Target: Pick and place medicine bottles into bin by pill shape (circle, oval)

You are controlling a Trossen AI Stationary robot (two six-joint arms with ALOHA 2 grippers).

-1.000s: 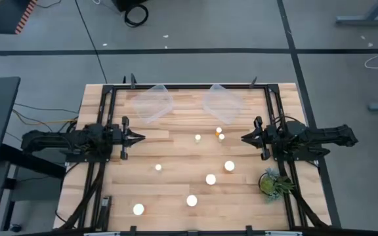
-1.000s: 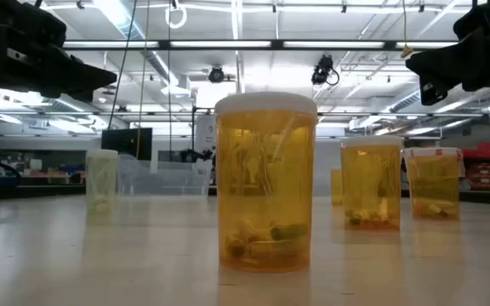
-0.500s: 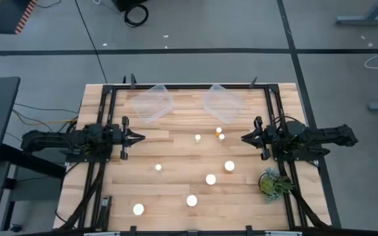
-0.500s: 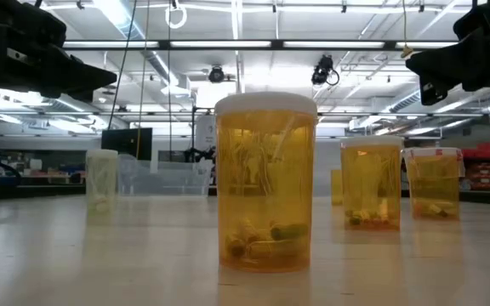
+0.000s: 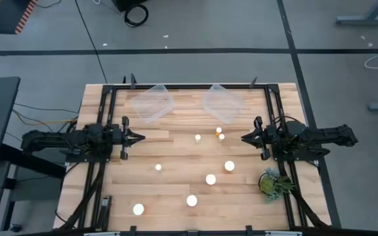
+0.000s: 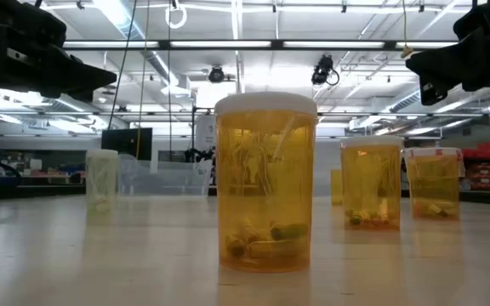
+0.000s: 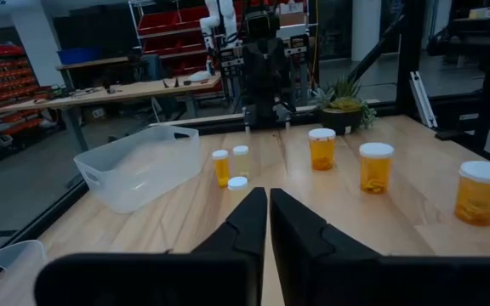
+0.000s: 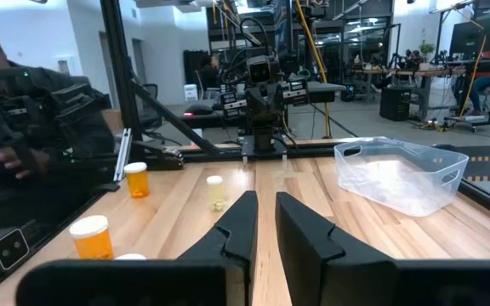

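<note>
Several amber medicine bottles with white caps stand upright on their bases across the wooden table, among them one in mid-table [image 5: 229, 166], one near the front [image 5: 191, 200] [image 6: 266, 183] and a small one [image 5: 220, 134] [image 7: 220, 167] by the far right bin. My left gripper [image 5: 142, 137] [image 7: 268, 214] hovers shut and level over the table's left side. My right gripper [image 5: 243, 138] [image 8: 266, 223] hovers slightly open and level over the right side. They point at each other, both clear of every bottle.
Two clear plastic bins [image 5: 154, 101] [image 5: 222, 101] sit at the far edge. A green plant [image 5: 274, 182] stands at the near right. A black frame [image 5: 107, 118] borders the table. In the right wrist view a person in dark clothing [image 8: 32, 119] shows beyond the table.
</note>
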